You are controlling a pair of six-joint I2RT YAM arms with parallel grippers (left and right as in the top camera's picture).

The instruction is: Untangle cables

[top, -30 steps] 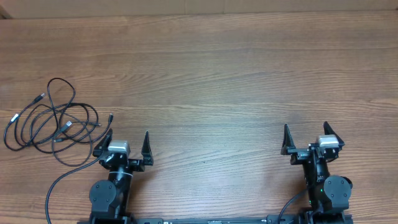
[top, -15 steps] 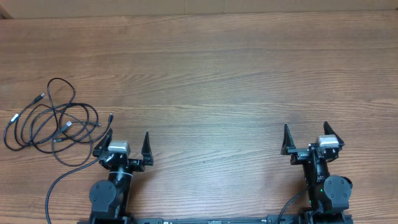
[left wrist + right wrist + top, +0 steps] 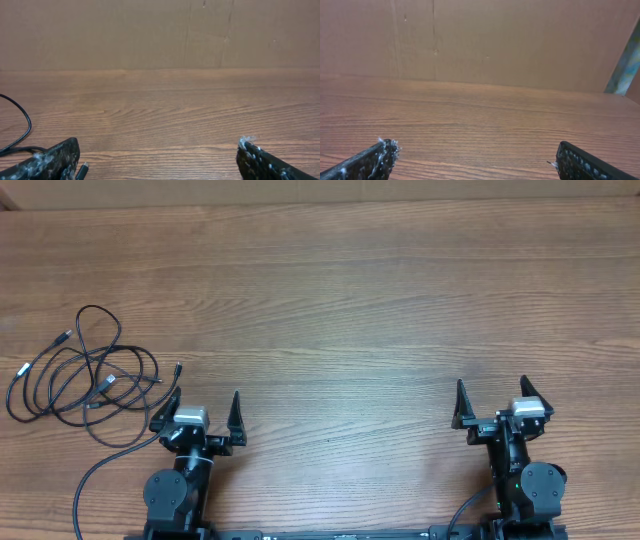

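The cables (image 3: 105,383) lie in a loose black tangle with small plug ends on the wooden table (image 3: 350,300), at its left side. My left gripper (image 3: 207,395) stands open just right of the tangle, near the front edge, holding nothing. In the left wrist view, one cable strand (image 3: 25,125) curves in at the left, and a silver-tipped plug (image 3: 82,167) rests by the left finger of that gripper (image 3: 158,145). My right gripper (image 3: 491,383) is open and empty at the front right, far from the cables. The right wrist view shows that gripper (image 3: 476,146) over bare wood.
A brown cardboard wall (image 3: 150,35) closes off the far side of the table. A thicker black arm wire (image 3: 100,470) runs above the table from the left gripper toward the front edge.
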